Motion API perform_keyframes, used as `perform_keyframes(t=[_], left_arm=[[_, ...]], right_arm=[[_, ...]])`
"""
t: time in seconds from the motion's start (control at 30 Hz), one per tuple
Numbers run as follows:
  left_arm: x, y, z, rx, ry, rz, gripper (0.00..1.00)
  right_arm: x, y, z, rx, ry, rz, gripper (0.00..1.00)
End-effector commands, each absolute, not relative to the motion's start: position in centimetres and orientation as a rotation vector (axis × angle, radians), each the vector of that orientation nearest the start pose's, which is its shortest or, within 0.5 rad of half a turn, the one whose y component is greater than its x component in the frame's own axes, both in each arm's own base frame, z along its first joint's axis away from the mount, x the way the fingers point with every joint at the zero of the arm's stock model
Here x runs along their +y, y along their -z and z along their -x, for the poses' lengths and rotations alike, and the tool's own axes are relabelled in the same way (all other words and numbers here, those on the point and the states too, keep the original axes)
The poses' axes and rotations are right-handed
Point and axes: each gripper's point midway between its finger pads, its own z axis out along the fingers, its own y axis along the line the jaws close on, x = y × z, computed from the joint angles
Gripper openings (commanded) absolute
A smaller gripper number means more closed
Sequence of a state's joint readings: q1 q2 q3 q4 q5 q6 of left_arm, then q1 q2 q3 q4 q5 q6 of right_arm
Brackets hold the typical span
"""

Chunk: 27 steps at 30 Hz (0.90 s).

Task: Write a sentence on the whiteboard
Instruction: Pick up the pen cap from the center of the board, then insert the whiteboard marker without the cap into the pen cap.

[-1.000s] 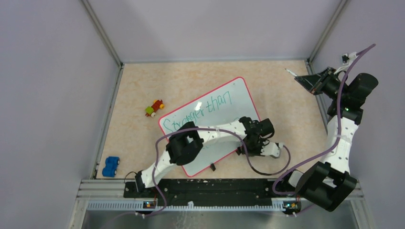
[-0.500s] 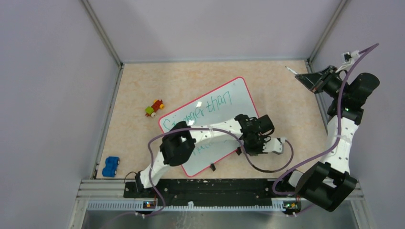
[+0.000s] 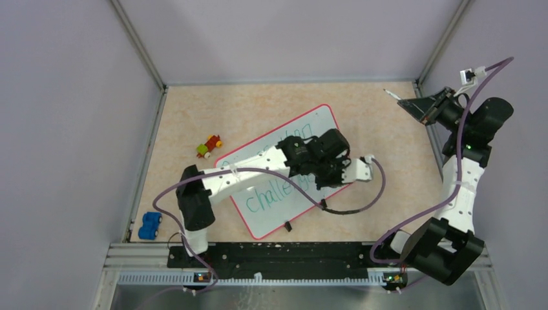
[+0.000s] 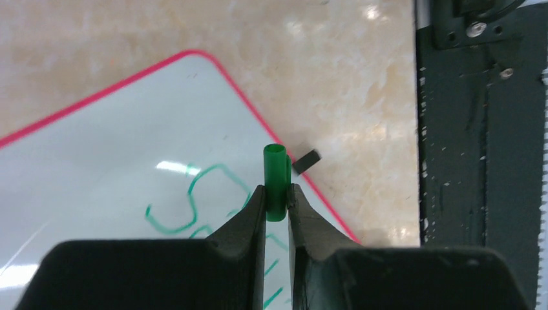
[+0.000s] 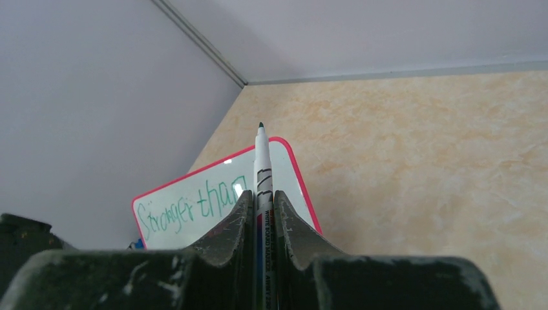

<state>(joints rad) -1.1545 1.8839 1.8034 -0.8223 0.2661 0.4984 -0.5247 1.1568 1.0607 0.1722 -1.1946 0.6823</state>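
Two pinches are seen: what seems a green cap (image 4: 274,181) in the left gripper (image 4: 276,201) above the mid-table whiteboard (image 3: 260,225), the marker (image 5: 262,169) in the right gripper (image 5: 262,208), held high and clear, judged for recapping.

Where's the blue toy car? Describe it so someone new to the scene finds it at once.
Start at the whiteboard in the middle of the table, then look to the table's near left corner. The blue toy car sits there alone, well apart from the board. The only other toy is red and yellow and lies close to the board's far left corner.
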Motion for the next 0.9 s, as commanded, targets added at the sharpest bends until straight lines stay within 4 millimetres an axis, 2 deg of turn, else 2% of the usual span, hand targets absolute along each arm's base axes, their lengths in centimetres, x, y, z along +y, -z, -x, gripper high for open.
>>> perform_keyframes(t=[0.0,0.17,0.3,0.4,0.6,0.87], left_arm=[[-40.1,-22.5,-21.7,1.678,0.526,-1.735,0.0],[-34.9,-24.3,-25.4,1.679,0.453,-1.609,0.0],[-31.9,-25.2,-26.4,1.672,0.369,-1.595,0.0],[-30.3,-26.6,-26.9,1.65,0.293,-1.582,0.0],[-28.4,-28.5,-26.1,1.591,0.242,-1.605,0.0],[-28.2,-28.5,-25.2,1.607,0.213,-1.747,0.0]], right_arm=[[3.1,-36.8,-32.5,1.665,-1.032,0.159,0.0],[8.3,-34.5,-30.8,1.742,-1.166,0.321,0.0],[12.2,-33.2,-28.7,1.774,-1.274,0.468,0.0],[14.0,-32.4,-27.4,1.81,-1.298,0.548,0.0],[16.1,-30.6,-25.2,1.872,-1.282,0.666,0.0],[19.0,-29.6,-23.1,1.929,-1.351,0.719,0.0]])
